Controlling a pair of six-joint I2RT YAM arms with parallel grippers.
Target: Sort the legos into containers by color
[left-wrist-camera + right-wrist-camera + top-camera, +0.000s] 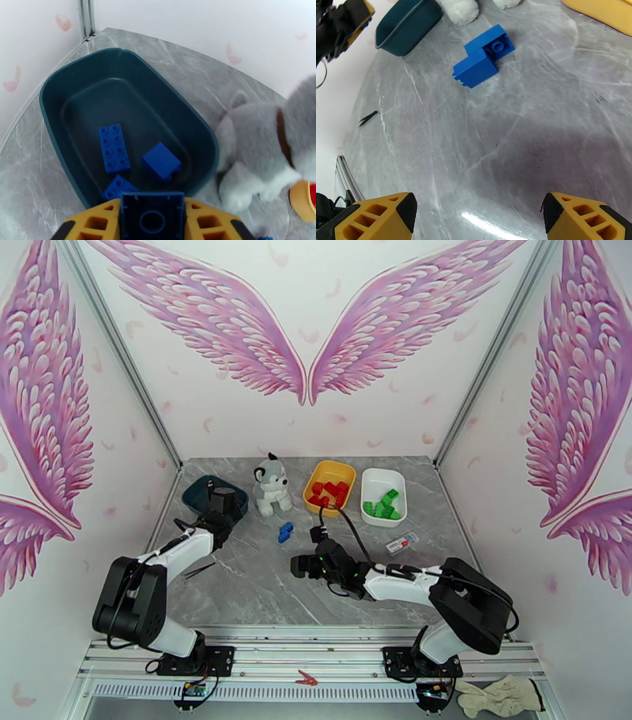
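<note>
My left gripper (152, 203) is shut on a blue lego (152, 217) and hovers over the near end of the dark teal tray (55, 85). Three blue legos (113, 148) lie inside that tray. From above, the left gripper (223, 504) sits at the teal tray (199, 491). Two blue legos (484, 61) lie touching on the table, also seen from above (284, 532). My right gripper (478, 209) is open above bare table, short of that pair (304, 565). Red legos (329, 493) fill the yellow tray (344, 470). Green legos (385, 504) lie in the white tray (371, 481).
A grey-and-white plush dog (271, 486) sits between the teal and yellow trays, close to the loose blue pair. A small white card (403, 543) lies right of centre. A thin black object (199, 571) lies near the left arm.
</note>
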